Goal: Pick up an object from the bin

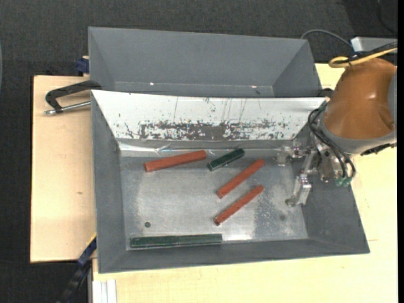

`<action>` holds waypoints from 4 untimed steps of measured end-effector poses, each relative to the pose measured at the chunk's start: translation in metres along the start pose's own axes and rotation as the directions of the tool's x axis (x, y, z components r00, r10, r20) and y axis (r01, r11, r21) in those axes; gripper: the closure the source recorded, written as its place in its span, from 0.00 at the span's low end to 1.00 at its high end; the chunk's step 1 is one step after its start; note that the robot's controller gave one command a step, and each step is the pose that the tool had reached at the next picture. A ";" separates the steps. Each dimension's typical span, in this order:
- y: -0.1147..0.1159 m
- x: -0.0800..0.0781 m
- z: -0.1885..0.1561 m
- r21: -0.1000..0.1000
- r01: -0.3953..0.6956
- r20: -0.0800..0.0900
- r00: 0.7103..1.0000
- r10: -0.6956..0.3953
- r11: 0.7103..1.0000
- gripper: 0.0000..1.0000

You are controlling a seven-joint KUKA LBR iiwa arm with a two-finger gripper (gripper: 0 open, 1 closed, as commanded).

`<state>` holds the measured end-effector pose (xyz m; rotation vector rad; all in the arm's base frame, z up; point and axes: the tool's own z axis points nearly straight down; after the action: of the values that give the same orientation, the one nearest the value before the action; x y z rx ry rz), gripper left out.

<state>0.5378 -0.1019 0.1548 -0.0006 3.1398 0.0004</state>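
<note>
**Gripper sitting low at the right end of the bin, sticks off to its left**

The grey metal bin (107,188) takes up most of the shot. The arm's orange cover (363,106) bulges up and to the right of the gripper (297,191), which hangs low by the bin's right wall over bare floor. Honestly can't tell from this angle whether it's released or clenched.

The longest thing is a dark green bar (175,240), well off to the gripper's lower left along the front wall. Then there are three red-orange ones. The closest stick (238,204) lies tilted just left of the gripper, near but not touching. The second stick (240,178) sits just above it at the same tilt. The third stick (175,161) is farther left by the back wall. A short dark green block (226,159) lies beside the third stick's near end. A tiny dark speck (147,225) sits far left of the gripper.
</note>
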 end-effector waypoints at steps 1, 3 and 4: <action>0.038 -0.004 0.011 0.002 0.174 0.000 0.985 -0.174 0.985 0.00; 0.083 0.008 0.019 0.000 0.374 0.004 0.927 -0.374 0.927 0.00; 0.093 0.007 0.064 0.001 0.572 0.003 0.820 -0.572 0.820 0.00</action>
<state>0.5307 -0.0089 0.0906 -0.9415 2.9923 -0.0010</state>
